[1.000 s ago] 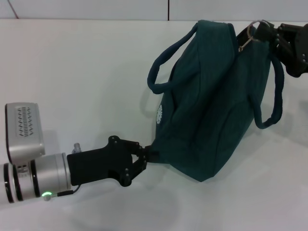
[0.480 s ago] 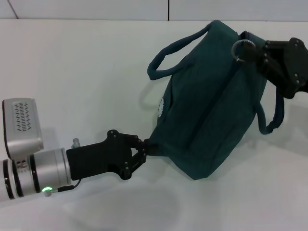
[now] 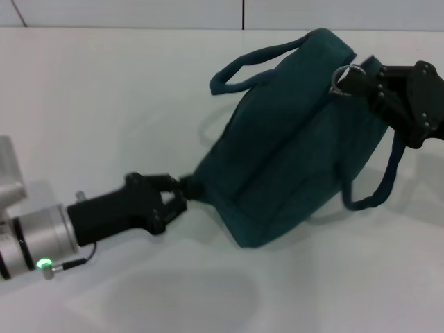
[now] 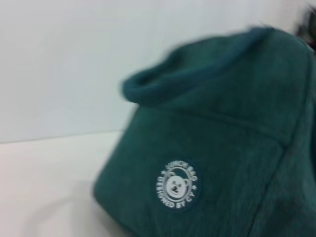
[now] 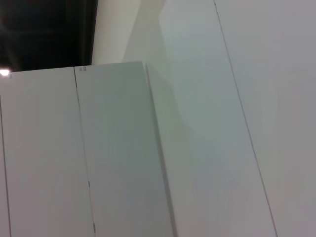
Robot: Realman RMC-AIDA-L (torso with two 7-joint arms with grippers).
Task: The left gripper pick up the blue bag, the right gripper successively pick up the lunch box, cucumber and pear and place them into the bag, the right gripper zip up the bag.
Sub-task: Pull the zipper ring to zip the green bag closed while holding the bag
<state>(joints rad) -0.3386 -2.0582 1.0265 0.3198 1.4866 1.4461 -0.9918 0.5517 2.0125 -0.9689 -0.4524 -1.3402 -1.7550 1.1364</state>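
The blue bag (image 3: 291, 149) lies tilted on the white table, closed, its two handles sticking out at the top left and lower right. My left gripper (image 3: 179, 191) is shut on the bag's lower left corner. My right gripper (image 3: 354, 80) is shut on the metal ring pull (image 3: 340, 75) of the zipper at the bag's upper right. The left wrist view shows the bag's side (image 4: 217, 148) with a round white bear logo (image 4: 177, 185) and one handle (image 4: 197, 74). The lunch box, cucumber and pear are out of view.
The white table (image 3: 104, 104) stretches around the bag, with a wall seam along its far edge. The right wrist view shows only white panels (image 5: 113, 148) and a dark corner.
My left gripper has pulled the bag's corner to the left and a little up. The bag has stretched and rotated. My right gripper has kept hold of the ring pull and moved slightly at the same height.
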